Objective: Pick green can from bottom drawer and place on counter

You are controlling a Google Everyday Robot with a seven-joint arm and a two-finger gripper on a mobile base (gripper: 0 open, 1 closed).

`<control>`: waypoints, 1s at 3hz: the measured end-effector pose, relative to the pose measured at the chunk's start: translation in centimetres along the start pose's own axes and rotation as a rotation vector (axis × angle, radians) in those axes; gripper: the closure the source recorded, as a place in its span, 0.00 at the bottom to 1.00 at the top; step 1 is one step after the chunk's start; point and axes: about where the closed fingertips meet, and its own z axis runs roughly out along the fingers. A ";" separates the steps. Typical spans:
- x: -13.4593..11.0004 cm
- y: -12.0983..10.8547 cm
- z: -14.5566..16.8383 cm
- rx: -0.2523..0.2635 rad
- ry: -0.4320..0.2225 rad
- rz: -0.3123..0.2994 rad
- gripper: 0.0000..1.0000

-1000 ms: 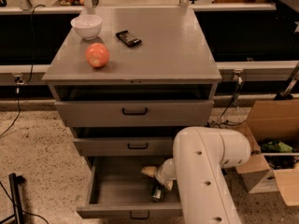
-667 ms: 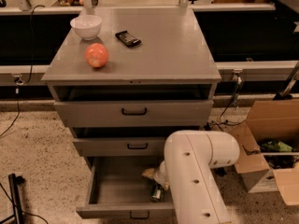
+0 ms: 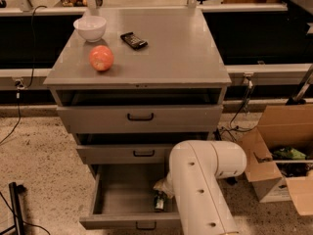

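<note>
While the gripper (image 3: 163, 186), grasp impossible to tell, sits by the green can (image 3: 159, 201) in the bottom drawer (image 3: 122, 194), the counter (image 3: 176, 53) carries a bowl (image 3: 90, 28), a red fruit (image 3: 101, 58) and a dark bar (image 3: 133, 40).

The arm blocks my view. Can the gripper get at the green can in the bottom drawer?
Probably yes. The drawer is pulled open, nothing covers the can, and the gripper sits inside, right above it, partly hidden by the arm.
</note>
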 end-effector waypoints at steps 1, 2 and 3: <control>0.0 0.0 0.0 0.000 0.000 0.000 0.95; 0.0 0.0 -0.1 0.000 0.000 0.000 1.00; -0.1 -0.1 -1.5 -0.078 -0.011 -0.026 1.00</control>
